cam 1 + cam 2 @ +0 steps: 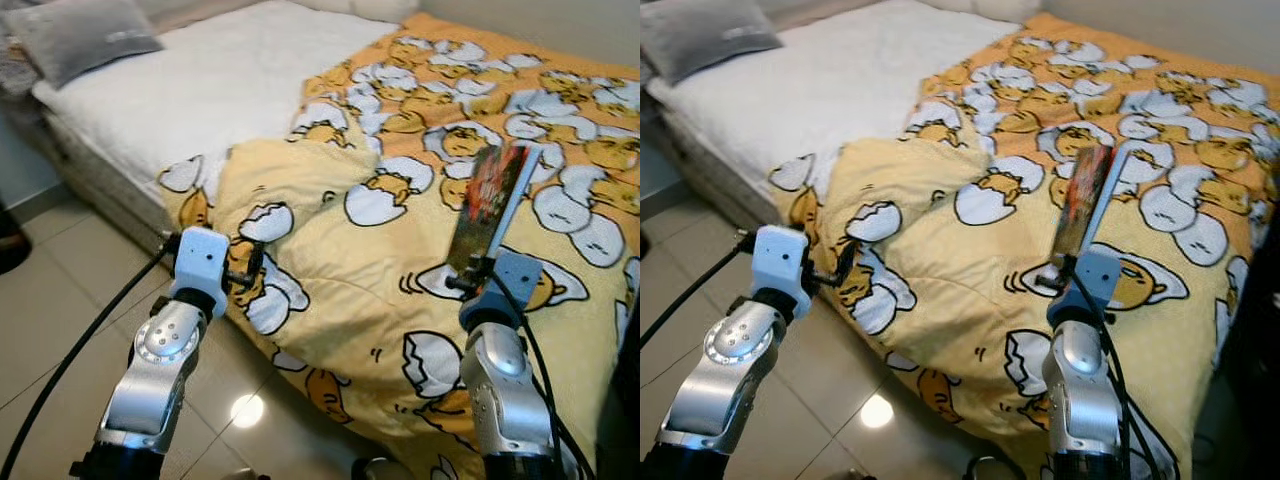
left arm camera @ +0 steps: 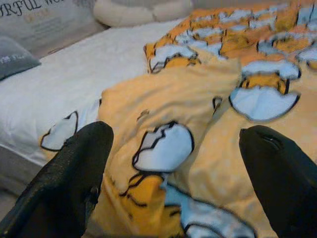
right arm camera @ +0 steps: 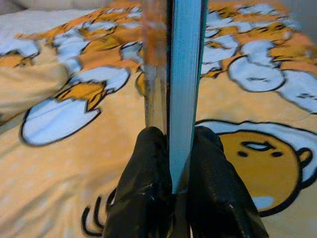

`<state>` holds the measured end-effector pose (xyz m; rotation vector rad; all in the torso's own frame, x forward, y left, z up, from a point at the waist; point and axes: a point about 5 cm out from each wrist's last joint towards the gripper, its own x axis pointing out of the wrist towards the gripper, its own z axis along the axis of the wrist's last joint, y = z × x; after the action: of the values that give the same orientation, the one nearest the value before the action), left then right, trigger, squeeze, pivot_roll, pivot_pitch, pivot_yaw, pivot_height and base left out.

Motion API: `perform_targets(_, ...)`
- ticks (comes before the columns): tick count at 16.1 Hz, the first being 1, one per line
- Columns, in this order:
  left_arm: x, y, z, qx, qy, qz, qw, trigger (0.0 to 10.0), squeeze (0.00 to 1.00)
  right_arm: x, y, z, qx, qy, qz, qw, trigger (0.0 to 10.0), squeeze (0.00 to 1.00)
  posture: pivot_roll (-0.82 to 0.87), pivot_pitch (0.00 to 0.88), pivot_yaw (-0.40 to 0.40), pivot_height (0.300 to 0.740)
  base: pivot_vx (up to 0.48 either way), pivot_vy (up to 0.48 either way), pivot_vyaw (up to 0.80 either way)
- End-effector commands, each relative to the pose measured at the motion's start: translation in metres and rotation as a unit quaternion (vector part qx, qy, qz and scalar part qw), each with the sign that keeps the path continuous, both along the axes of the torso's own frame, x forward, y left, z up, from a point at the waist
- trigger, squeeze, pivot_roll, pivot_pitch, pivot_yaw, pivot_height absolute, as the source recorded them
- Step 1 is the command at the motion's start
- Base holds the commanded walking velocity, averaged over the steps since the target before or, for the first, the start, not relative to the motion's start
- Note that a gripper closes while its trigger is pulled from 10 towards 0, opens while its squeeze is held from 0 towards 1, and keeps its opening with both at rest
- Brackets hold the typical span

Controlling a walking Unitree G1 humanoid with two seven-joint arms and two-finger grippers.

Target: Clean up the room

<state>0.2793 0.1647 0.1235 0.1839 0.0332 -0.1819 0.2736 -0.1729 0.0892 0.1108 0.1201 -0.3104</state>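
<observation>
A thin book [image 1: 493,200] with a dark, reddish cover stands upright over the yellow egg-print duvet [image 1: 420,260], its pale blue page edge [image 3: 184,74] facing the wrist camera. My right gripper [image 3: 173,163] is shut on the book's lower edge, one black finger [image 3: 141,188] on each side. My left gripper [image 2: 173,163] is open, its fingers [image 2: 64,183] spread wide before a folded-over corner of the duvet [image 1: 290,180] at the bed's near edge. The left wrist [image 1: 205,262] hovers just beside that hanging edge.
The bed's white sheet [image 1: 220,80] is bare on the left, with a grey pillow [image 1: 85,35] at the head. Shiny tile floor [image 1: 60,300] lies to the left and below. A black cable [image 1: 70,360] runs along my left arm.
</observation>
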Motion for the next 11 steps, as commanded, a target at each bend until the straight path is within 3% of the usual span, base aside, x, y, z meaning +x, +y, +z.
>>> perform_targets(1,0.002,0.001,-0.002,-0.024,0.006,0.009,1.000,10.0,0.00,0.004,0.002,0.010,0.005,-0.025,0.004,1.000,10.0,0.00,0.05,0.000,-0.005,0.740,0.000,0.000,-0.80)
perform_targets(2,0.004,0.001,-0.001,-0.040,-0.003,0.015,0.999,10.0,0.00,0.004,0.002,0.010,0.009,-0.026,0.002,1.000,10.0,0.00,0.05,0.000,-0.005,0.740,0.000,0.000,-0.80)
perform_targets(3,0.007,0.004,0.004,-0.053,-0.044,0.054,0.996,10.0,0.00,0.004,0.002,0.009,0.011,-0.022,-0.004,1.000,10.0,0.00,0.05,0.000,-0.003,0.740,0.000,0.000,-0.80)
perform_targets(4,0.008,0.006,0.006,-0.042,-0.071,0.085,0.993,10.0,0.05,0.004,0.002,0.008,0.008,-0.016,-0.006,1.000,10.0,0.00,0.05,0.000,0.000,0.740,0.000,0.000,-0.80)
perform_targets(7,0.008,0.008,0.002,-0.036,-0.055,0.082,0.994,10.0,0.00,0.005,0.001,0.007,0.011,-0.011,-0.008,1.000,10.0,0.00,0.04,0.000,0.002,0.740,0.000,0.000,-0.80)
perform_targets(9,0.009,0.010,-0.003,-0.039,-0.012,0.039,0.998,10.0,0.00,0.006,0.000,0.007,0.019,-0.008,-0.010,1.000,10.0,0.00,0.04,0.000,0.000,0.740,0.000,0.000,-0.80)
perform_targets(11,0.009,0.012,-0.007,-0.017,0.002,0.027,1.000,10.0,0.00,0.005,-0.002,0.002,0.034,0.005,-0.030,0.999,10.0,0.00,0.05,0.000,-0.006,0.740,0.000,0.000,-0.80)
